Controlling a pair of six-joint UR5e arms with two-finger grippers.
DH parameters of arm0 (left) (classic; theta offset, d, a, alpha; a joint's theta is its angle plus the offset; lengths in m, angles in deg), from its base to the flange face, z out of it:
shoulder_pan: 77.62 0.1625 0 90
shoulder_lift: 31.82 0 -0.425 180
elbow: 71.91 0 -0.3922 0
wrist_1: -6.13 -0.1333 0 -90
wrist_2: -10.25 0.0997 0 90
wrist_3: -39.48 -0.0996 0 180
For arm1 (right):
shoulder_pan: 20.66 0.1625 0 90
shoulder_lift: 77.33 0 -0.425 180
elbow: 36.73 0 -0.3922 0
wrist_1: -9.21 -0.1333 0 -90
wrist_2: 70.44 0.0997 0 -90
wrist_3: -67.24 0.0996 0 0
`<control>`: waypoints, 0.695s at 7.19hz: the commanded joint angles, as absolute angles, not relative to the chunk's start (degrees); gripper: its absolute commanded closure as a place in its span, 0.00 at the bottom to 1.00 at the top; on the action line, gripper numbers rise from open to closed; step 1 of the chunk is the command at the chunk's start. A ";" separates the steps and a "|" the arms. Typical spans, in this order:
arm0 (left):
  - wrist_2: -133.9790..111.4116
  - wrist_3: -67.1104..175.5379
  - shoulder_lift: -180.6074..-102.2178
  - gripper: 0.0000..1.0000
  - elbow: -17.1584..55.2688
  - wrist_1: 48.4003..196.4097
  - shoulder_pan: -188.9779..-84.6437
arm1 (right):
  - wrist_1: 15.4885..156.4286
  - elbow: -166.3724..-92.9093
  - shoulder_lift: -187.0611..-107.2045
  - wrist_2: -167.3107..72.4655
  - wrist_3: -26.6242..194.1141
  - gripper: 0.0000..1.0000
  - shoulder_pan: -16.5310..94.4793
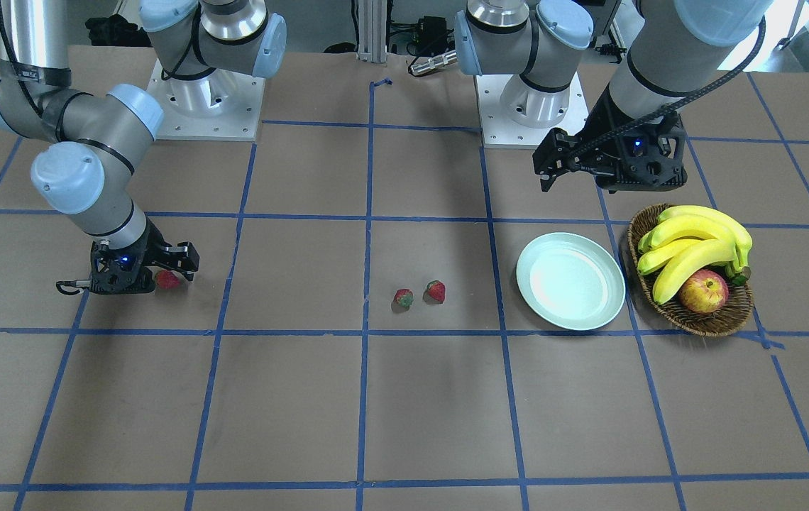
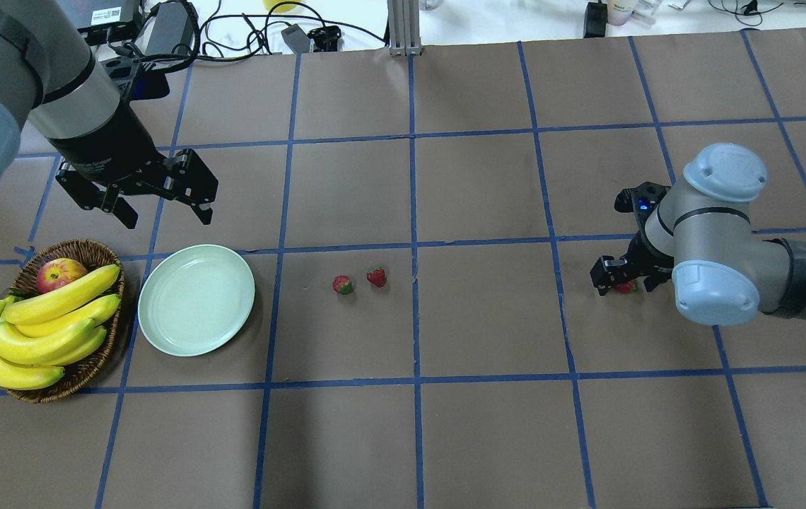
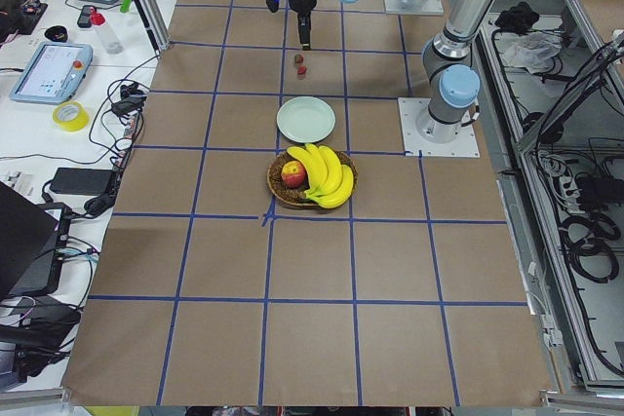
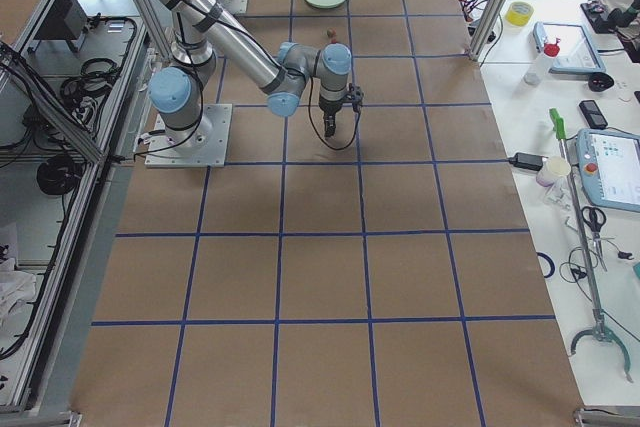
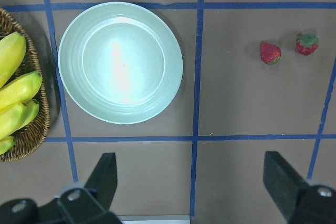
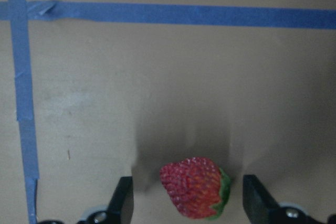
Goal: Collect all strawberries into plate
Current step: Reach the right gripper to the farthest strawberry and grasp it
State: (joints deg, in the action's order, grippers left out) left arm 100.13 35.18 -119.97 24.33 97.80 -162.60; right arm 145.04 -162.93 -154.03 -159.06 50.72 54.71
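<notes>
Silver-grey tubes [image 1: 28, 28], pale-blue joint caps [image 1: 67, 177]; left pincer [image 2: 166, 212], right pincer [image 6: 190, 198] black, blue-lit; black cable [image 1: 751, 67] on forearm [image 1: 660, 71].

Brown table [image 2: 488, 424] (blue tape grid [image 2: 413, 318]), plate [image 2: 196, 300], basket [image 2: 85, 247], three strawberries [image 2: 377, 276]

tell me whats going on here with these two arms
The right gripper is down at the table, open, its fingers either side of one strawberry without touching it. Two more strawberries lie mid-table. The plate is empty, and the left gripper hovers open near it.
</notes>
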 commanded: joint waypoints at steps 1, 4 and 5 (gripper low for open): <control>100.16 35.18 -119.97 0.00 24.33 97.80 -162.61 | 144.92 -162.60 -153.97 -158.95 51.34 0.92 54.75; 100.07 35.18 -119.97 0.00 24.33 97.80 -162.61 | 144.66 -160.06 -154.84 -157.73 66.26 1.00 61.02; 100.07 35.18 -120.06 0.00 24.33 97.80 -162.61 | 142.39 -155.95 -154.41 -157.81 77.15 1.00 70.13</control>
State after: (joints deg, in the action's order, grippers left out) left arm 100.10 35.18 -119.99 24.33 97.80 -162.61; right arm 144.30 -159.82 -154.57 -158.12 64.86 61.18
